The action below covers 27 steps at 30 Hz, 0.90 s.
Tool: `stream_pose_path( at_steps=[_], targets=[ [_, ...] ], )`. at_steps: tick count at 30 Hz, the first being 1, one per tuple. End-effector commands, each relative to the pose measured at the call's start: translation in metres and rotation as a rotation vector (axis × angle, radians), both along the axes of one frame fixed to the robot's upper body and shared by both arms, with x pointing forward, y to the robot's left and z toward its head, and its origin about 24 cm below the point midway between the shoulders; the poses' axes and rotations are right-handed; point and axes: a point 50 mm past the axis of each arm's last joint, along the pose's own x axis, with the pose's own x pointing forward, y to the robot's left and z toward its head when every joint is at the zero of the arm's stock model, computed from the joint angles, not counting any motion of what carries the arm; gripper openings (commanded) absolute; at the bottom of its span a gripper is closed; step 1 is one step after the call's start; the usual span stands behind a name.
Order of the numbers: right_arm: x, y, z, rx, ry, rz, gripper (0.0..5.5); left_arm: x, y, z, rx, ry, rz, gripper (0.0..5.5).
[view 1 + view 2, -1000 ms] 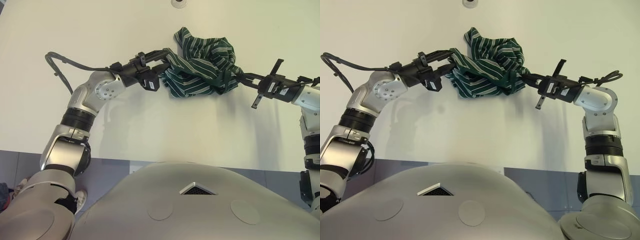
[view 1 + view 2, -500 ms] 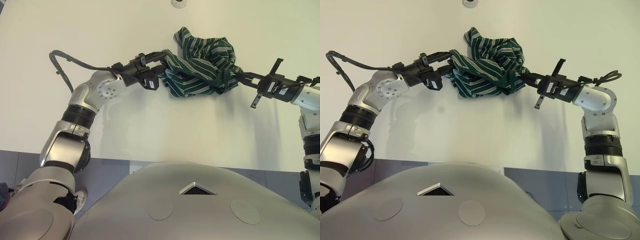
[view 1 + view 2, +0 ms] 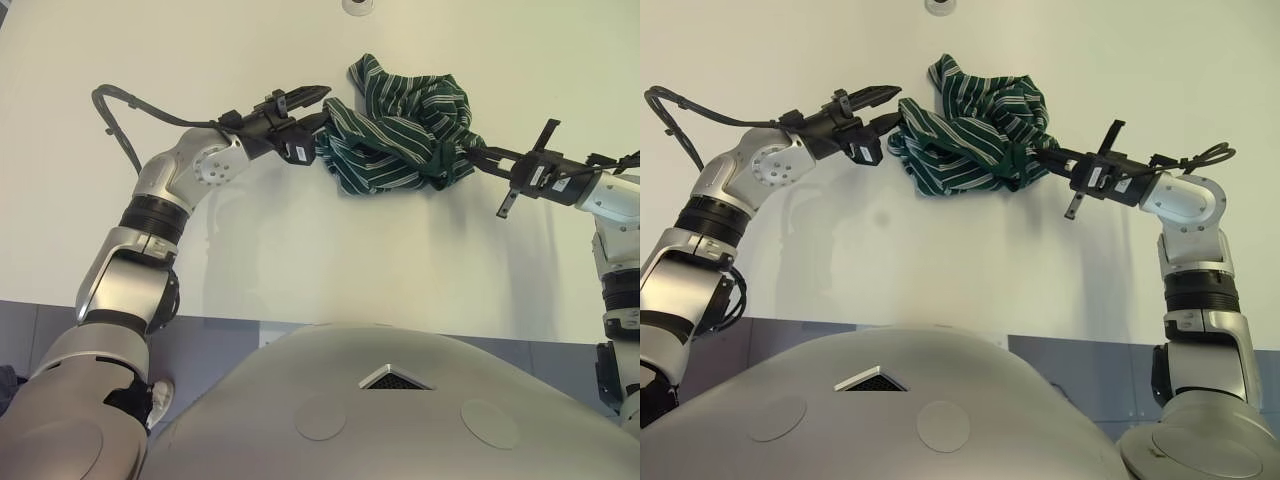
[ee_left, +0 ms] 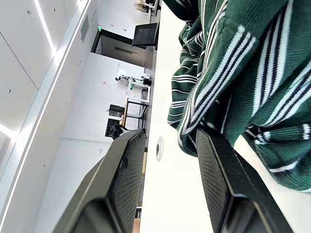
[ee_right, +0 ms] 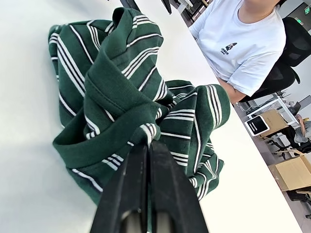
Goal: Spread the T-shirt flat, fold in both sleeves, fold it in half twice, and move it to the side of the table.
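Pinching T-shirt [image 5: 109, 92] between right fingers [image 5: 132, 194]

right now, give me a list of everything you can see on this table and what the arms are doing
table: one, white, under everything
T-shirt: one, dark green with thin white stripes, crumpled in a heap on the far middle of the table, not spread yet
round fitting: one, grey, set in the table's far edge beyond the T-shirt
left tool: one, black, open, at the T-shirt's left edge, nothing between its fingers
right tool: one, black, shut on a fold at the T-shirt's right edge
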Motion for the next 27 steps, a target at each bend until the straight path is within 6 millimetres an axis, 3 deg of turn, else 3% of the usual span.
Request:
stream_pose_path(
  at_steps=[1, 5, 15, 27],
  targets=[
    [-0.0008, 0.002, -0.0011, -0.001, -0.001, 0.007, 0.03, 0.0039, -0.0032, 0.0009, 0.011, -0.005, -0.01, 1.81],
    [-0.0005, 0.0031, -0.002, 0.001, -0.002, 0.009, 0.03, 0.0041, -0.0059, -0.0002, 0.009, 0.001, -0.021, 1.81],
    [0.0006, 0.0036, -0.0021, 0.006, -0.006, 0.006, 0.0, 0.0034, -0.0083, -0.0017, 0.007, 0.01, -0.044, 0.03],
    [0.0063, 0.003, 0.0064, 0.022, -0.04, 0.0, 0.0, 0.0056, -0.0044, 0.0062, -0.036, -0.018, -0.031, 0.01]
  ],
)
